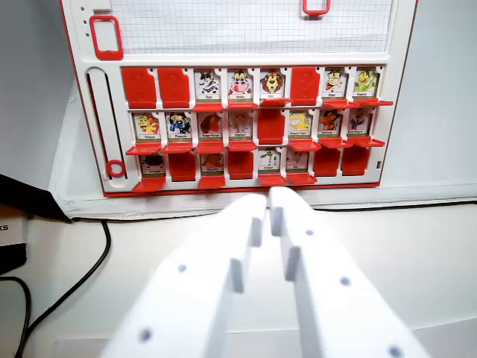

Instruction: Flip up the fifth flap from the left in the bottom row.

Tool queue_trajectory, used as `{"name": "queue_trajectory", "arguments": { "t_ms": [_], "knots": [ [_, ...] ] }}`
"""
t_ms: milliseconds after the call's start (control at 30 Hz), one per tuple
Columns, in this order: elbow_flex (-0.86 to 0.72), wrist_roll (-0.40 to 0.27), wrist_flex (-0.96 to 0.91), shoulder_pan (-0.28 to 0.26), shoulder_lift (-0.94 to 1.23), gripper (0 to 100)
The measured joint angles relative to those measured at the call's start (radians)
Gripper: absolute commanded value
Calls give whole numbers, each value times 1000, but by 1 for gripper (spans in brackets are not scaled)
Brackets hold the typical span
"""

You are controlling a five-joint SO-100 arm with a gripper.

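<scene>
Red & white game board (89, 112), red flaps (139, 86), white gripper (268, 200), black cable (89, 272)

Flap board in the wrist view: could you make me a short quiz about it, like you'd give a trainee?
1. True or false: the fifth flap from the left in the bottom row shows plain red.
2. How many flaps in the top row show plain red rather than a picture?
3. Which flap in the middle row shows plain red? A: the first from the left. B: the fifth. C: the eighth.
Key: 1 false, it shows a picture; 2 three; 3 B.
</scene>
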State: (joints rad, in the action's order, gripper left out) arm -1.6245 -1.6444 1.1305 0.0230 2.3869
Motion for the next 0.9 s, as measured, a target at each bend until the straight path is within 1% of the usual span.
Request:
{"name": "queue_trajectory", "arguments": {
  "t_ms": [133, 700, 900],
  "knots": [
    [-29, 0, -6, 0, 25, 0],
    [-64, -6, -43, 0, 43, 0],
    [-149, -12, -91, 2, 52, 0]
  ]
}}
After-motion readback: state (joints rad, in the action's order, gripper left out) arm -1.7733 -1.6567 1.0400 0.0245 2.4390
